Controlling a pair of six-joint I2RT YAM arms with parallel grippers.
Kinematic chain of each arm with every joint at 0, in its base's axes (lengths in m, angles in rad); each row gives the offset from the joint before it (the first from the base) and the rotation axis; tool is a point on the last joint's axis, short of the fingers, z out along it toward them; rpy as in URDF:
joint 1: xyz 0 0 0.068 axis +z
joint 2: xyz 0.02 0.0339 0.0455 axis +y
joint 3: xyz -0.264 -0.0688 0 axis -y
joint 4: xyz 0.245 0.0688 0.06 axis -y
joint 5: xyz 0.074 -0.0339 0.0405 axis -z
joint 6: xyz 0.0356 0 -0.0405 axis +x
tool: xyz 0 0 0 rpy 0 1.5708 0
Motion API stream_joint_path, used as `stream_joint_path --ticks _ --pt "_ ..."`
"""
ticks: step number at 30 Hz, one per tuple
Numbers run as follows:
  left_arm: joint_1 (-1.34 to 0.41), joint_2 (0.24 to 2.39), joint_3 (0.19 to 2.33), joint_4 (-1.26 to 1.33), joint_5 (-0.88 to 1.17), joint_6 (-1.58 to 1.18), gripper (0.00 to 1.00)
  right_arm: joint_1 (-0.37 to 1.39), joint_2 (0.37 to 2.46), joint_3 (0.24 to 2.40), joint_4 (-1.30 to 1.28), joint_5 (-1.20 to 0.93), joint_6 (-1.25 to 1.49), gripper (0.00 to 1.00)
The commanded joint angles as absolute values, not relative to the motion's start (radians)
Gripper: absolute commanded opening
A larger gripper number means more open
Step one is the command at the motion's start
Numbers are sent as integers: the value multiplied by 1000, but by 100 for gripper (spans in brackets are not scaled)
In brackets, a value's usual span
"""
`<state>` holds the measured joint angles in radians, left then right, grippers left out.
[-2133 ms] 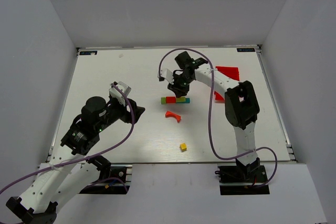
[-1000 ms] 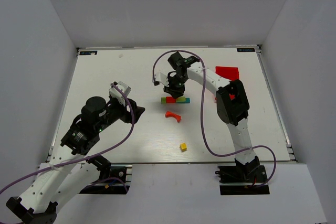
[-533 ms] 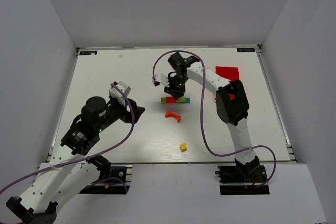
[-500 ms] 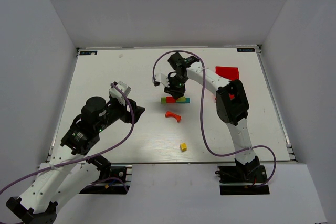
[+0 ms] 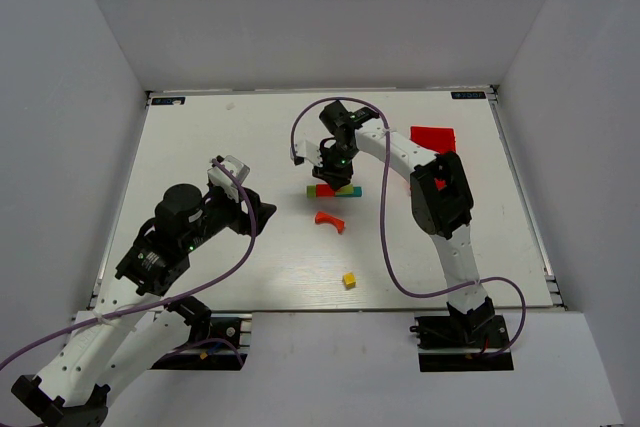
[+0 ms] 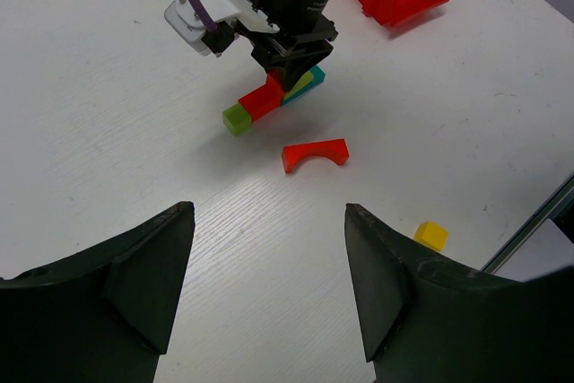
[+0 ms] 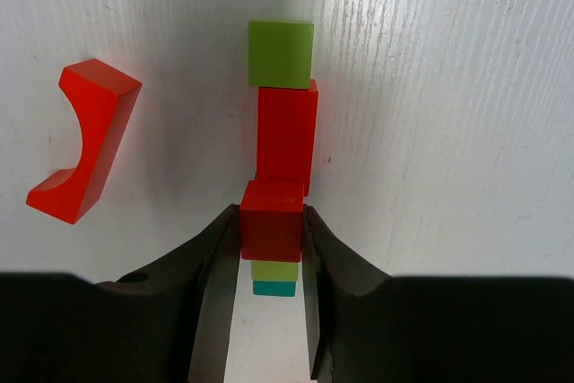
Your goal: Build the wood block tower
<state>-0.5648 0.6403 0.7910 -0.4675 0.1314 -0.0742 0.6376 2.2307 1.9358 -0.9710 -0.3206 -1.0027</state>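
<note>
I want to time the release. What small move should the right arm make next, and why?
Probably ease straight down a touch. The right gripper has its jaws shut on the red cube, centred over where the red bar meets the yellow-green block. Whether the cube rests on them cannot be told, so seat it before opening.

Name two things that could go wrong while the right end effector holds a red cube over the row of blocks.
1. The red cube in the right end effector overlaps the red bar's end and the yellow-green block. Released off-centre, it might tilt or slide off.
2. The fingers flank these blocks closely. Opening or lowering them could nudge the bar or the teal block out of line.
</note>
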Motion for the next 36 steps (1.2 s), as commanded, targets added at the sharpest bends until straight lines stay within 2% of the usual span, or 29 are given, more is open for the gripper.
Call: stream_joint_path --ticks 1,8,22,32,35,36 --pt "-560 630 784 -463 137 -67 78 643 2238 1979 -996 -330 -1008 25" --pt "-560 621 784 -463 137 -67 78 647 2240 1979 -992 -330 -1006 26" --pt "-560 621 784 -463 137 -67 78 649 2238 1973 -991 -325 -1006 43" --pt "-560 621 784 -463 137 -67 78 649 2223 1956 -971 -321 -1002 61" --pt "-560 621 784 -463 137 -67 78 649 2203 1937 -950 -325 -1002 72" --pt "-560 621 784 -463 137 -67 78 649 2192 1936 -943 -324 -999 85"
